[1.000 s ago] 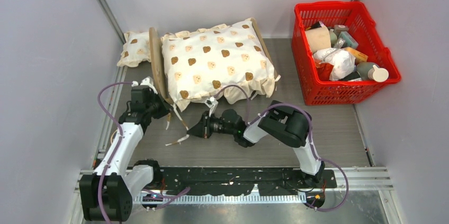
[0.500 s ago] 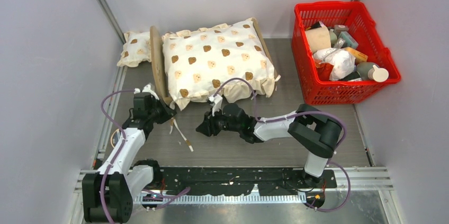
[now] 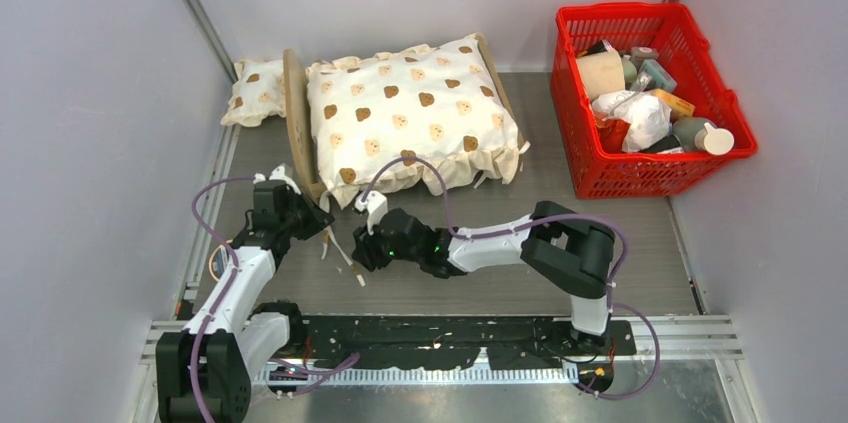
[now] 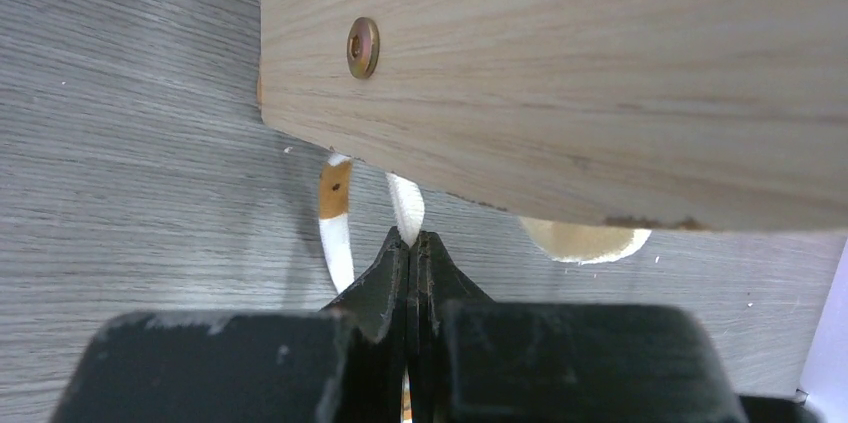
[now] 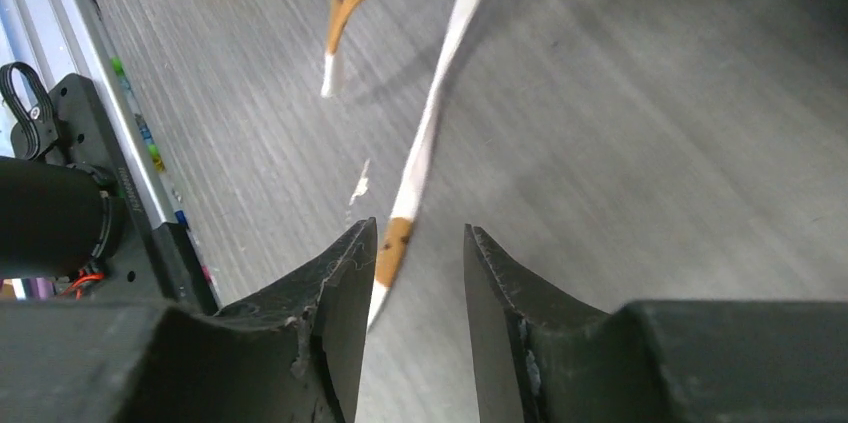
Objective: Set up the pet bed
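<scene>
Table (image 3: 620, 233) of grey wood grain carries the pet bed (image 3: 294, 113) at its far left, with the bear-print cushion (image 3: 410, 113) on it. My left claw (image 4: 411, 243), just below the bed's wooden panel, is clenched on a white tie (image 4: 405, 205). My right claw (image 5: 420, 243) stands released over a brown-tipped tie end (image 5: 395, 238).

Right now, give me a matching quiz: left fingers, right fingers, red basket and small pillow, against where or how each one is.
1 left fingers
2 right fingers
3 red basket
4 small pillow

A far right, filled with items
B apart, above a tie end lying flat
C far-left corner, outside the headboard
D shut on a white tie

Pairs: 1-D, 2-B, 3-A, 4-C
</scene>
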Action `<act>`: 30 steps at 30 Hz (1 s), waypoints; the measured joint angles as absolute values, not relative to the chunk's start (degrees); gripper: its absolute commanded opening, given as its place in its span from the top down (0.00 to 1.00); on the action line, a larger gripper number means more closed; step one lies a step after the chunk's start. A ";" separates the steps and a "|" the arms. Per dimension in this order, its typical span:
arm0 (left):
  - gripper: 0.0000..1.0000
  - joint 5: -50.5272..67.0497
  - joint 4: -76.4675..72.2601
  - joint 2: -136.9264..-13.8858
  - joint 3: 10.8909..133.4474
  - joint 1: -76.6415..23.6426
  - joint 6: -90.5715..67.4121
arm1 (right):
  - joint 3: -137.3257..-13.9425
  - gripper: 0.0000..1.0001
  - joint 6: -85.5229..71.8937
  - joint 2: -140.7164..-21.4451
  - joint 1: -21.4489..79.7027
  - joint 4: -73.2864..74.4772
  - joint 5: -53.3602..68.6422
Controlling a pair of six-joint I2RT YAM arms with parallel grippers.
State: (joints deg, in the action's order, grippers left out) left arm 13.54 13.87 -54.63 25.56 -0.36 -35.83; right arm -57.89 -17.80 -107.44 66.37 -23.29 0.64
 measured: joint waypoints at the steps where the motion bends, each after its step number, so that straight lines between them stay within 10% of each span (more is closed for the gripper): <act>1: 1.00 13.54 13.87 -54.63 25.56 -0.36 -35.83 | -57.89 0.54 -19.25 -108.03 67.59 -23.49 -1.06; 13: 1.00 12.82 13.93 -53.76 25.26 -0.36 -36.10 | -58.11 0.53 -24.36 -111.26 76.40 -20.67 -14.61; 20: 1.00 11.11 13.96 -51.59 24.01 -0.36 -36.88 | -60.93 0.93 -23.05 -113.14 78.11 -15.44 -23.46; 30: 0.68 8.01 14.85 -46.59 21.63 -0.36 -37.54 | -55.13 0.95 -19.92 -108.07 77.95 -17.56 -24.14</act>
State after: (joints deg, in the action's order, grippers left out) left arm 8.01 14.85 -46.59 21.63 -0.36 -37.54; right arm -55.13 -19.92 -108.07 77.95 -17.56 -24.14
